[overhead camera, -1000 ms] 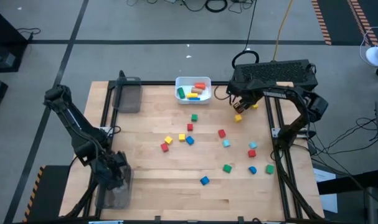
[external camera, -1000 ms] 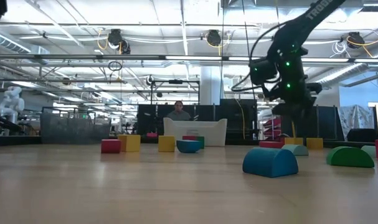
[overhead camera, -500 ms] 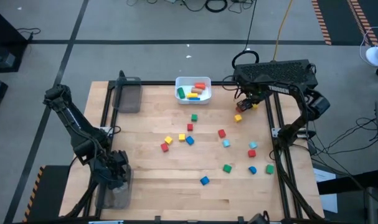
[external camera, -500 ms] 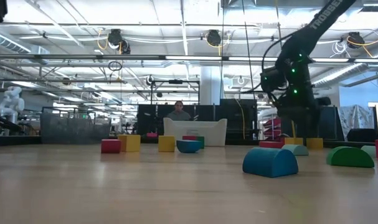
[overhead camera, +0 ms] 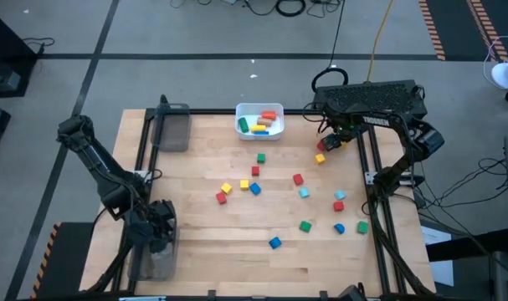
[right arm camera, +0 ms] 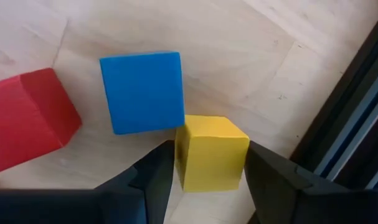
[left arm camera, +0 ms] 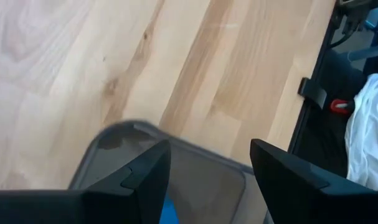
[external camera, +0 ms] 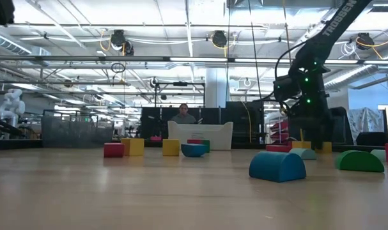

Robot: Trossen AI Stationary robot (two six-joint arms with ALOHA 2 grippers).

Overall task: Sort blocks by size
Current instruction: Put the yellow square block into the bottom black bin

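Small coloured blocks (overhead camera: 255, 187) lie scattered over the wooden table. My right gripper (overhead camera: 331, 140) hangs low over the far right corner, pointing down. In its wrist view a yellow cube (right arm camera: 210, 152) rests on the table between the open fingers (right arm camera: 208, 180), touching a blue cube (right arm camera: 142, 92), with a red block (right arm camera: 27, 118) beside them. I cannot tell whether a finger touches the yellow cube. My left gripper (overhead camera: 153, 236) stands open over the clear grey tray (left arm camera: 108, 149) at the near left, holding nothing; a blue bit (left arm camera: 168, 210) shows in the tray.
A white bin (overhead camera: 239, 117) holding several blocks stands at the far edge, and a second grey tray (overhead camera: 174, 132) at the far left corner. The table's black frame rail (right arm camera: 357, 118) runs close beside the yellow cube. A person sits in the room beyond the table (external camera: 183, 115).
My right gripper has gone toward the table's right edge and down, tipping more steeply downward, and now stands low over the blocks in the far right corner. Its finger gap has not visibly changed.
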